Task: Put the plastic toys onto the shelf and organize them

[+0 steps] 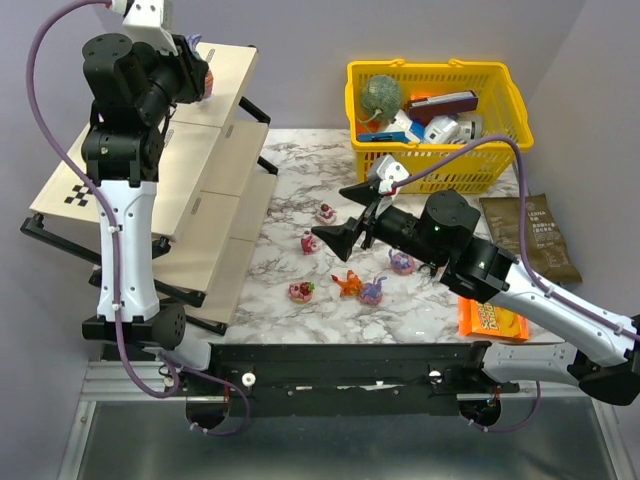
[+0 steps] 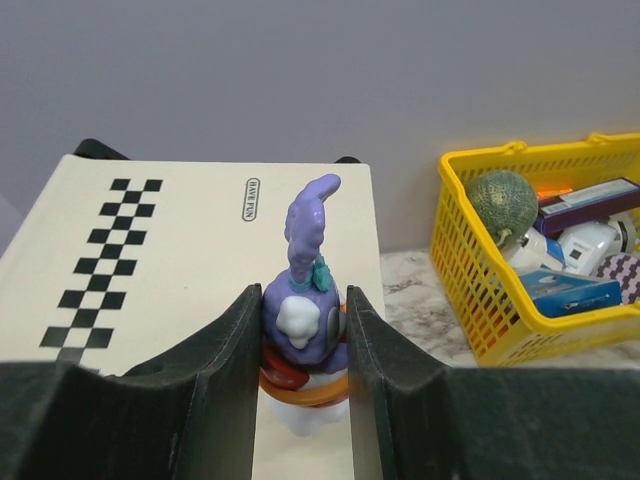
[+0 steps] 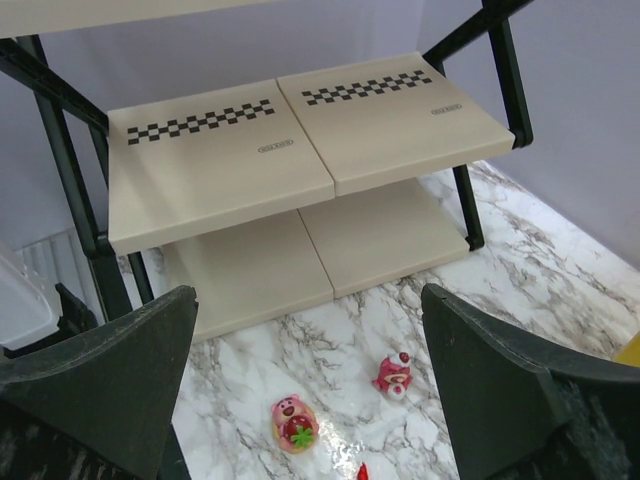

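Note:
My left gripper is up at the top tier of the beige shelf and is shut on a purple-eared rabbit toy, held upright over the top panel. My right gripper is open and empty, hovering above the marble table and facing the shelf. Several toys lie on the table: a pink bear on a doughnut, two small pink figures, one of them in the right wrist view, an orange-red one, a purple rabbit and another purple one.
A yellow basket holding a green ball and boxes stands at the back right. A brown packet and an orange snack packet lie at the right. The shelf's black frame borders the left side.

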